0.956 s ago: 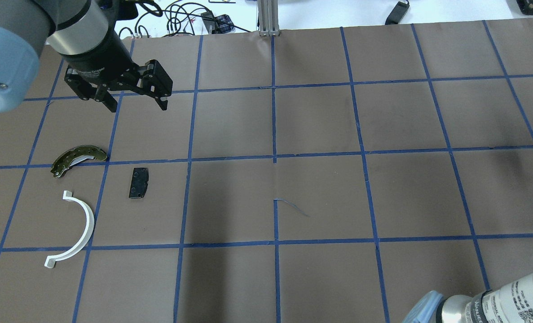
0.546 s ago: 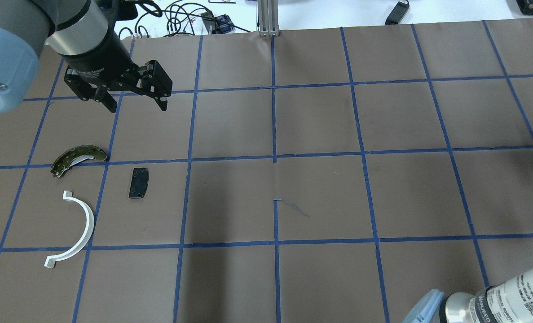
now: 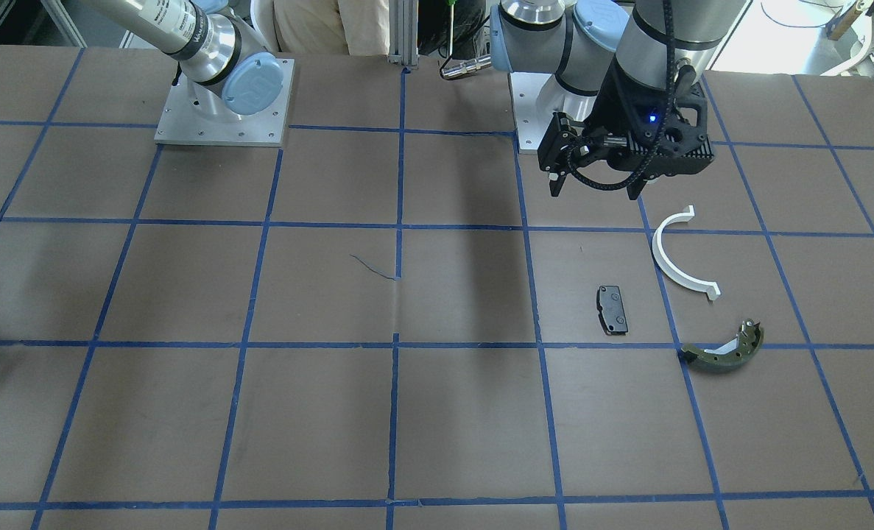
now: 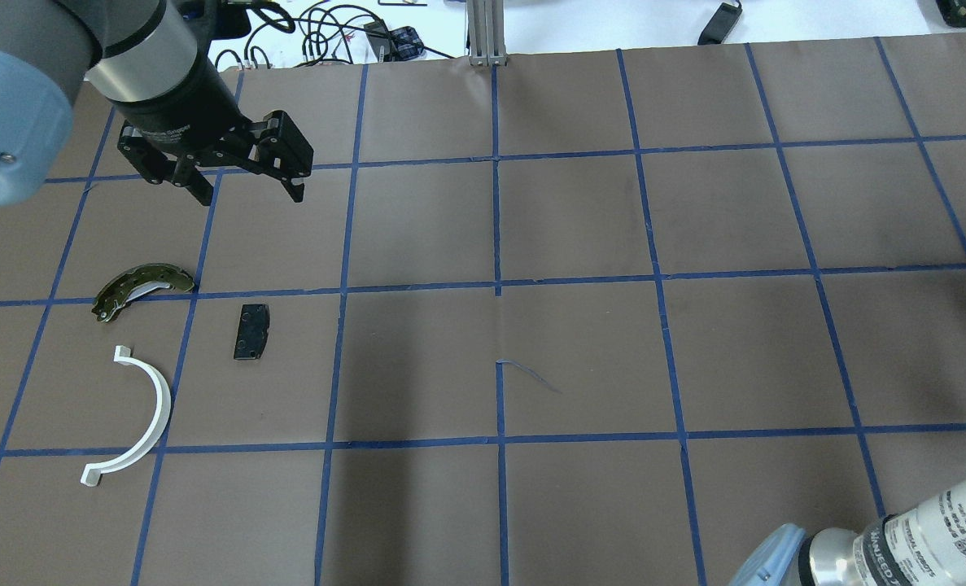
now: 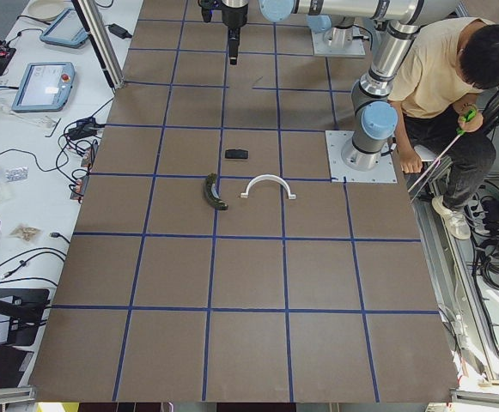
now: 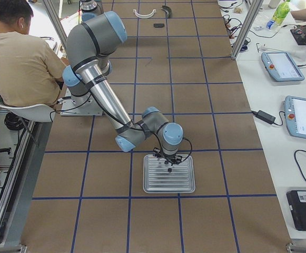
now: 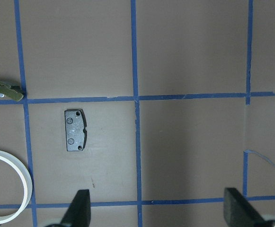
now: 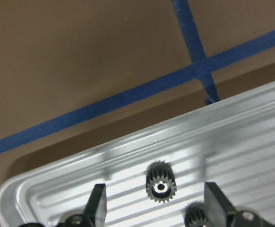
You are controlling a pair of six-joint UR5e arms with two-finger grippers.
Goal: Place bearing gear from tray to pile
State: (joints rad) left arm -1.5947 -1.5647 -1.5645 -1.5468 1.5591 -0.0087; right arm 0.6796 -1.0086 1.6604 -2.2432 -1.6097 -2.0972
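At the brown, blue-gridded bench's (image 4: 580, 350) left, the left gripper (image 4: 251, 194) hovers spread and empty beyond the pile (image 4: 145, 368): olive-green curved brake shoe (image 4: 142, 286), white plastic half-ring (image 4: 163, 407) and small black rectangular pad (image 4: 251, 331). It is probably parked clear of the drop spot. Far right, the right gripper (image 8: 157, 205), fingers spread, straddles the small dark toothed bearing gear (image 8: 160, 187) lying in the ribbed silver metal tray (image 8: 251, 142), seemingly aligned to pinch it.

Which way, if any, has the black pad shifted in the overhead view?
No. The black pad still lies just below the horizontal blue tape line, in the same square as before.
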